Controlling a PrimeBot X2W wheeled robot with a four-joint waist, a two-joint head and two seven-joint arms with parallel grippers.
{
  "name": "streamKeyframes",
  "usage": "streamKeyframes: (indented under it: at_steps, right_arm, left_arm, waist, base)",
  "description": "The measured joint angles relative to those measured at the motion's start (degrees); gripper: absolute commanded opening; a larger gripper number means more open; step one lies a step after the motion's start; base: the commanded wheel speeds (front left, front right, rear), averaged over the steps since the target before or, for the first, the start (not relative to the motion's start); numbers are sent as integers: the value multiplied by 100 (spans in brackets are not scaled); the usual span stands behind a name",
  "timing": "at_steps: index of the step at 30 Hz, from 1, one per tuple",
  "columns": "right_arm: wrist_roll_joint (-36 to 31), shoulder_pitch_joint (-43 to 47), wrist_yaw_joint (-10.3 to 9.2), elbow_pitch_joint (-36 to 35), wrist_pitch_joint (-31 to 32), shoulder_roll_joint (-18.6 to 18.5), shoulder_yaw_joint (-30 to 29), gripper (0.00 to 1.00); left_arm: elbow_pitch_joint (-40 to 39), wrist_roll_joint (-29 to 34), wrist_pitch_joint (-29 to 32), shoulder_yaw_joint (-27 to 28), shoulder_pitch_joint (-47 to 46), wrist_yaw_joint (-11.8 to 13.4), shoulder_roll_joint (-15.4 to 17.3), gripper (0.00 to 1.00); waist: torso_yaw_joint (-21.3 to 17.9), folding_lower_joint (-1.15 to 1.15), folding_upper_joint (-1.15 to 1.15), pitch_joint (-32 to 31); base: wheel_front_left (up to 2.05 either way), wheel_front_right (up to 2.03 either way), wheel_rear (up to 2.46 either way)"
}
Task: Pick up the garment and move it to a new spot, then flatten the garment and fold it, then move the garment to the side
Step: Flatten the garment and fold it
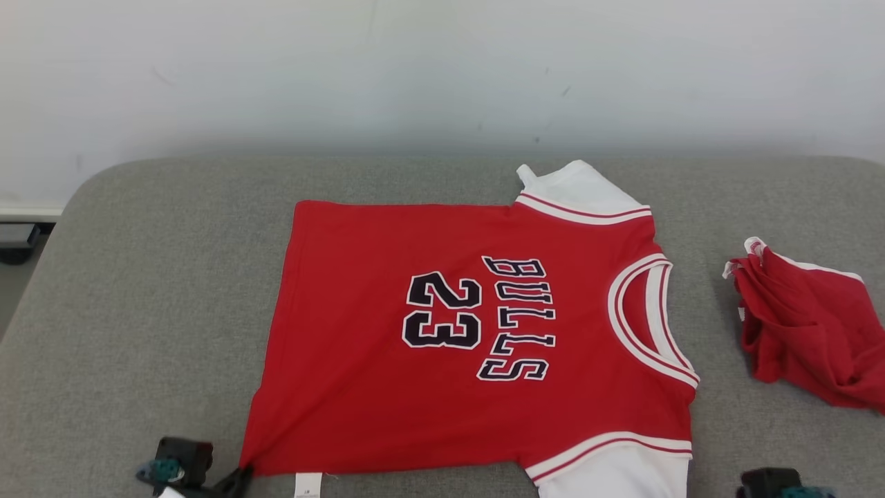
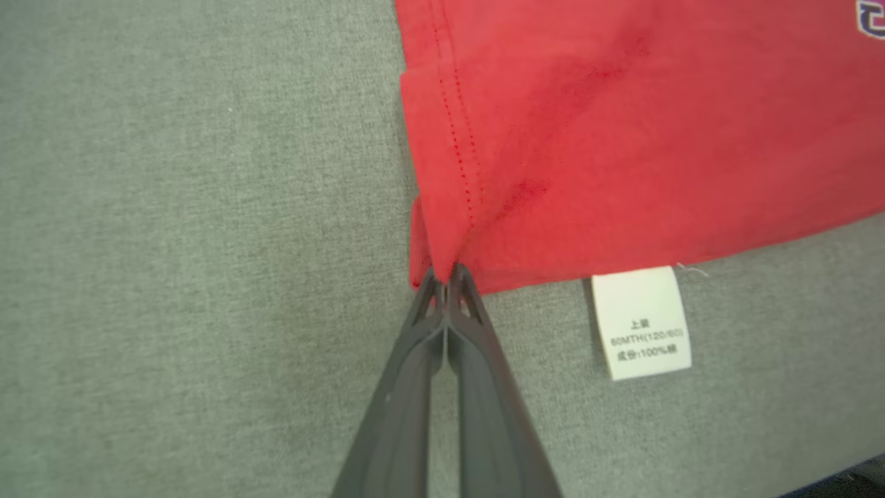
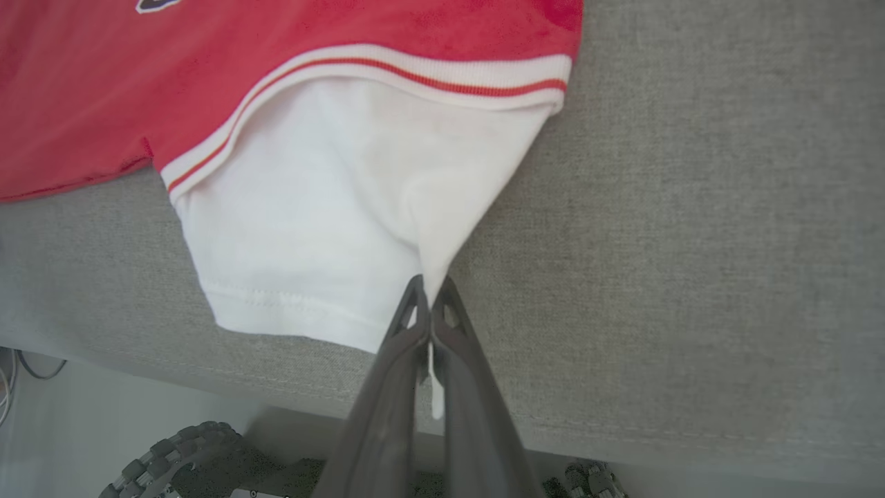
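Left end effector (image 2: 448, 273) is squeezed shut on the near left corner of the red shirt (image 1: 387, 360), just beside a small white tag (image 2: 643, 321). The shirt lies flat in the middle of the gray surface (image 1: 138, 311), with its bottom edge to the left and its neck hole to the right. Right end effector (image 3: 430, 283) is pinched shut on the edge of the shirt's near white sleeve (image 3: 311, 228). Off to the right, apart from the shirt, sits a crumpled red cloth (image 1: 809, 332).
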Motion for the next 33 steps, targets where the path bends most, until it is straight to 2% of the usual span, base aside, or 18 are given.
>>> streamKeyframes:
  at_steps: [7, 9, 12, 14, 21, 28, 33]
  right_arm:
    - [499, 516, 59, -417, 263, -105, -286, 0]
    - [695, 603, 107, -599, 311, -78, -346, 0]
    - [1115, 745, 277, -827, 483, -12, -370, 0]
    - [1250, 878, 304, -968, 636, -26, -375, 0]
    - [1322, 1159, 212, -1235, 910, -283, -628, 0]
    - [1449, 998, 142, -1605, 905, -215, -798, 0]
    - [1616, 640, 105, -1858, 901, -137, -902, 0]
  left_arm:
    - [-221, 2, -48, -18, 357, 1, 177, 0]
    - [-320, 8, -52, -27, 428, 5, 199, 0]
    - [-445, 18, -51, -64, 430, 7, 190, 0]
    - [-502, 19, -49, -60, 436, 27, 199, 0]
    - [-690, 22, 52, -16, 759, 160, 350, 0]
    - [-1070, 11, 186, 35, 727, 269, 380, 0]
    - [-1284, 55, 363, 32, 373, 321, 376, 0]
  waist:
    - [-95, 0, 0, -177]
    - [-115, 0, 0, -212]
    - [-117, 0, 0, -246]
    - [-108, 0, 0, -267]
    - [-139, 0, 0, -275]
    - [-139, 0, 0, -209]
    - [-99, 0, 0, -124]
  base:
    - [0, 0, 0]
    - [0, 0, 0]
    - [0, 0, 0]
    - [0, 0, 0]
    - [0, 0, 0]
    - [0, 0, 0]
    - [0, 0, 0]
